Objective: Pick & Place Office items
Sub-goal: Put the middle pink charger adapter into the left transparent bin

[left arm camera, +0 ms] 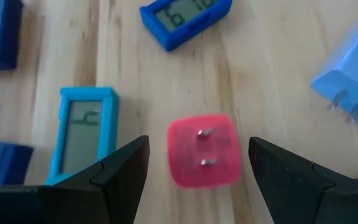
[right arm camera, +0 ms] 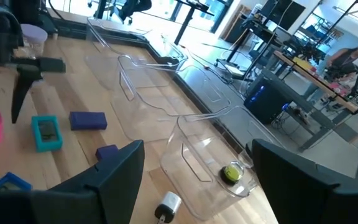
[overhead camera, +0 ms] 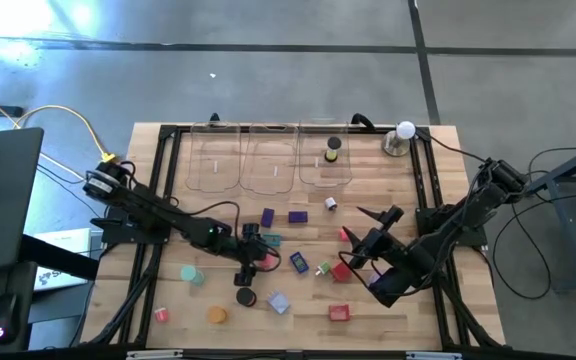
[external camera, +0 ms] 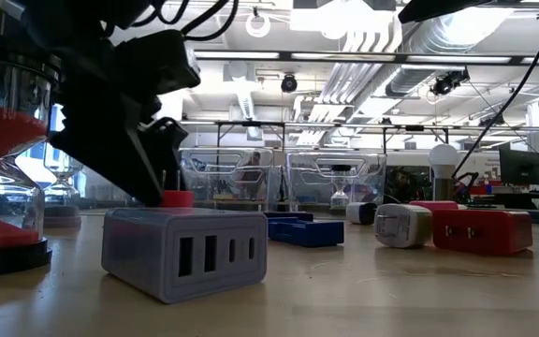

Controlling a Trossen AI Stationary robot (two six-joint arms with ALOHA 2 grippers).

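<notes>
I see left hand (left arm camera: 194, 171) open, straddling pink plug (left arm camera: 204, 150) on desk (left arm camera: 272, 81), teal timer (left arm camera: 86, 127) at its 12 o'clock. Right hand (overhead camera: 365, 262) open, raised over desk's right half.

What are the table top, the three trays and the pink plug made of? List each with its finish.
Table top: looks like pale wood, matt, with visible plank seams and grain.
Trays: clear, glossy plastic by the look; the wood shows through them.
Pink plug: probably matt plastic, with two shiny metal prongs.
</notes>
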